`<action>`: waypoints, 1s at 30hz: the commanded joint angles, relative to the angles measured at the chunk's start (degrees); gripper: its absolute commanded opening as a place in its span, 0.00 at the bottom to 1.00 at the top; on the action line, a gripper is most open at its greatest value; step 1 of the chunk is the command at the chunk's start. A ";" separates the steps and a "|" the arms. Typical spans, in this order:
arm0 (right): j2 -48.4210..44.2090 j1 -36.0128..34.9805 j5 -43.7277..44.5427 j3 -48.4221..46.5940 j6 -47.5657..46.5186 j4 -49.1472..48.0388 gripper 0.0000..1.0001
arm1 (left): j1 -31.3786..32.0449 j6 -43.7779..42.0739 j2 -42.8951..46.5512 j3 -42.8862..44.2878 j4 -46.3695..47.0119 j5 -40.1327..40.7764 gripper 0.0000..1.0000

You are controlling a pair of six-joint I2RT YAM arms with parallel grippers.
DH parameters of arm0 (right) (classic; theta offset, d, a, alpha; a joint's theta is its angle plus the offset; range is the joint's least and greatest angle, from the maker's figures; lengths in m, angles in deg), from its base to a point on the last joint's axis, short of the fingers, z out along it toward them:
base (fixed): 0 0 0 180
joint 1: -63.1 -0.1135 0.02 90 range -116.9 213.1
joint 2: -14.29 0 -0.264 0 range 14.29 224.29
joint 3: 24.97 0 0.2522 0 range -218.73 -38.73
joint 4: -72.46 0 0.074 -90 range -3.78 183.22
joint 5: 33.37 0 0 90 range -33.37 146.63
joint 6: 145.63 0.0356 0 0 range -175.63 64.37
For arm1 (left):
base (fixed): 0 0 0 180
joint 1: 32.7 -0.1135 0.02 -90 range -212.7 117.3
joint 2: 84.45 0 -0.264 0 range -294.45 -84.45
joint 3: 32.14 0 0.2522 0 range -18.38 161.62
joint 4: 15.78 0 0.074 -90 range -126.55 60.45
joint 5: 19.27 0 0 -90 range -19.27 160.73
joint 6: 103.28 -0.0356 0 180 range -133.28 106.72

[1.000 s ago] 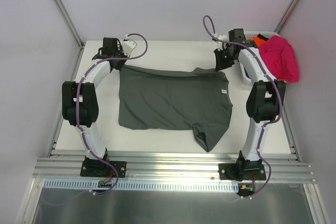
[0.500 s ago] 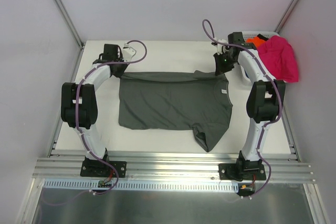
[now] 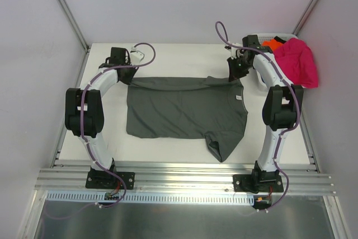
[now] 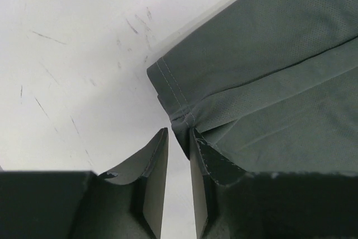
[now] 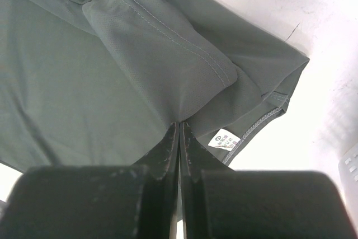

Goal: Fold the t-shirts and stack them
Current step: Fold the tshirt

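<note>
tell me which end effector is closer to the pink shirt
Right. The right end effector is a short way left of the pink shirt; the left end effector is far off, at the grey shirt's opposite corner.

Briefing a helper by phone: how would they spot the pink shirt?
At the table's far right corner stands a white basket. The pink shirt is draped over its rim, the only magenta cloth there; the orange one beside it barely shows, and the spread shirt is grey-green.
</note>
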 commanded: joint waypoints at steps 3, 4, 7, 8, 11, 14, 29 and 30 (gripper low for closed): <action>-0.25 0.15 -1.34 -1.02 -0.27 0.71 0.00 | -0.52 2.51 1.25 2.07 -2.59 -1.40 0.56; -0.25 -0.02 -1.43 -1.11 -0.27 0.80 0.01 | -0.52 2.77 1.60 2.25 -2.94 -1.40 0.62; -0.25 -0.11 -1.51 -1.29 -0.10 0.71 0.01 | -0.52 3.48 2.12 2.95 -3.29 -0.97 0.85; -0.25 -0.03 -1.43 -1.29 -0.09 0.71 0.01 | -0.52 4.00 2.39 3.21 -3.64 -0.70 0.91; -0.51 -0.29 -1.60 -1.37 -0.01 0.54 0.00 | -0.52 5.32 3.27 3.83 -4.35 -0.70 0.91; -0.60 -0.38 -1.43 -1.38 -0.01 0.45 0.01 | -0.43 6.29 3.62 4.35 -5.05 -2.45 0.91; -1.39 -0.55 0.06 0.38 0.08 0.36 0.11 | 3.96 15.25 -1.21 9.01 -10.32 -12.12 0.88; -1.48 -0.55 0.50 0.21 0.43 0.28 0.19 | 4.23 15.52 -1.39 9.19 -10.50 -12.47 0.88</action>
